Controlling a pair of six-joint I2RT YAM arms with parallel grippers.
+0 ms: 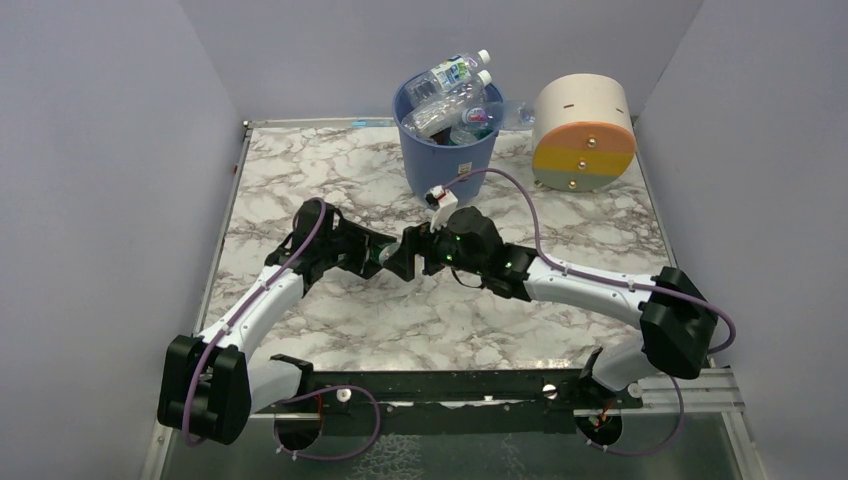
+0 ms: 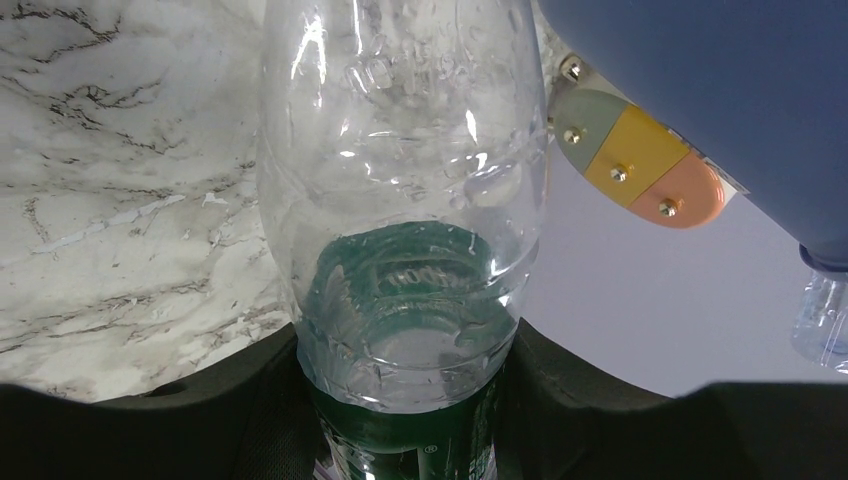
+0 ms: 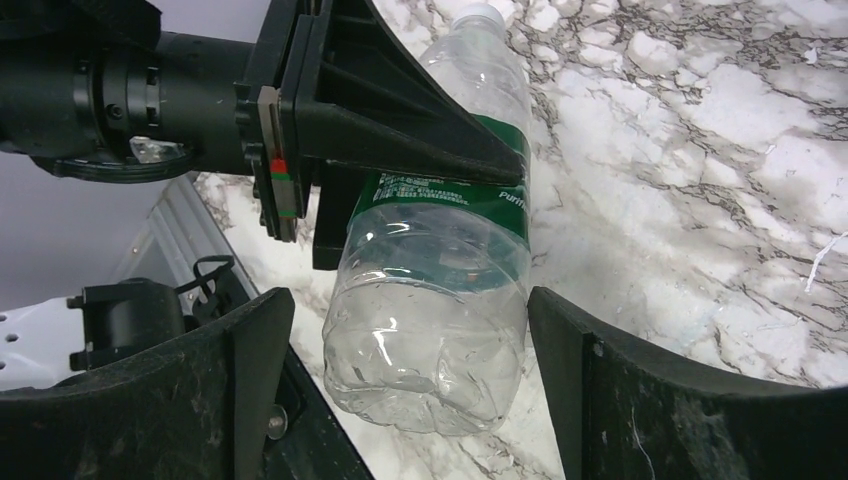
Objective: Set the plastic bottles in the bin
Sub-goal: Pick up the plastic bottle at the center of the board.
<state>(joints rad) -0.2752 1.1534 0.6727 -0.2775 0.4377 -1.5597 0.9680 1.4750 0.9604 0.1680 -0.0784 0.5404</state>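
1. Left gripper (image 2: 405, 430) is clamped on the green-label bottle (image 3: 430, 260) at its label, above mid-tabletop (image 1: 330, 180). The right gripper (image 3: 405, 310) gapes wide around the bottle's base and shows no contact.
2. Risk: if the left lets go before the right closes, the bottle drops. I judge the thin base may buckle and slip.
3. Risk: the bin (image 1: 445, 160) at the rear carries heaped bottles (image 1: 455, 85) above its rim, so one more could roll off.
4. From above, the wrists hide the held bottle. I cannot tell whether the bottle nearest the drum (image 1: 585, 130) sits inside the bin.
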